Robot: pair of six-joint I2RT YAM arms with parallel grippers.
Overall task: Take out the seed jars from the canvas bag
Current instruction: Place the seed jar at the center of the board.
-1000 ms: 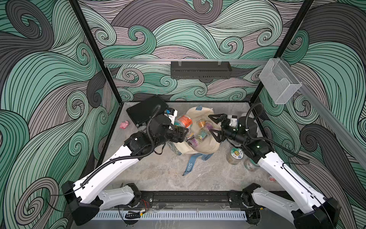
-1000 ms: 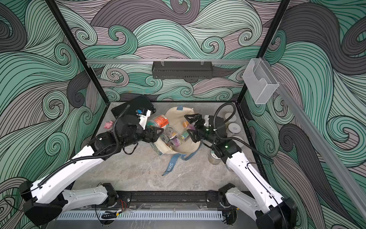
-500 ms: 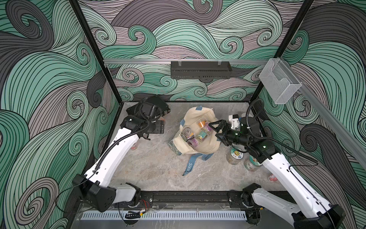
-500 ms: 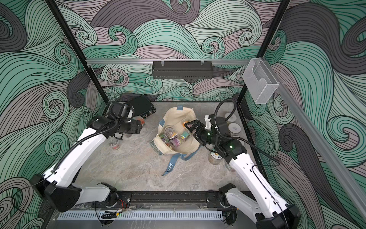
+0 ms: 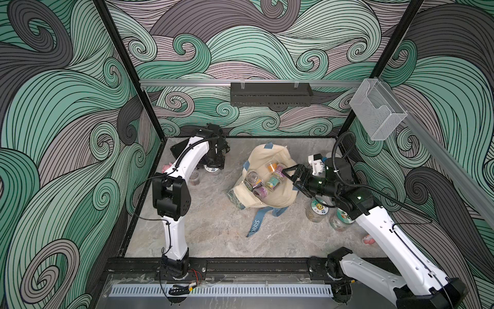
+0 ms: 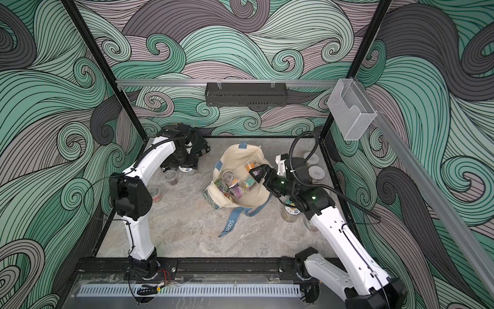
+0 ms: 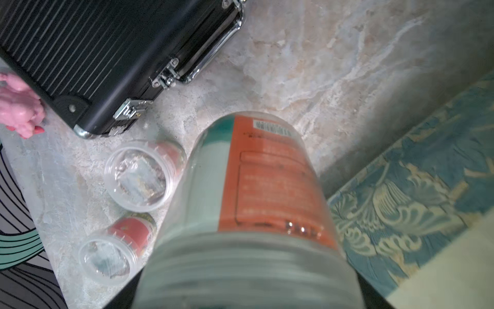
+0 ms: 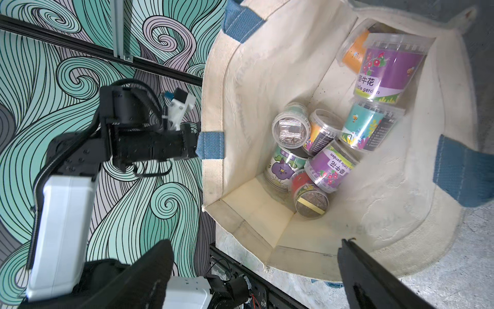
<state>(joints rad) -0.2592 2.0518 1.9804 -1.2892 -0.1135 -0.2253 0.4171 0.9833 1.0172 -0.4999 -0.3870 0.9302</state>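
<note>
The canvas bag lies open mid-table with several seed jars heaped inside. At the back left my left gripper is shut on a large seed jar with an orange and teal label, low over the table beside the black case. My right gripper hangs open at the bag's mouth, empty. Its fingers stand wide apart, short of the jars.
Two small clear jars stand next to the held jar, near a black hard case and a pink lump. Other jars stand right of the bag and at the back right. A strap trails forward.
My left arm has swung from the bag to the back left corner with the orange-labelled jar in its grip. The right gripper has turned and shifted slightly to the front and right, still open.
</note>
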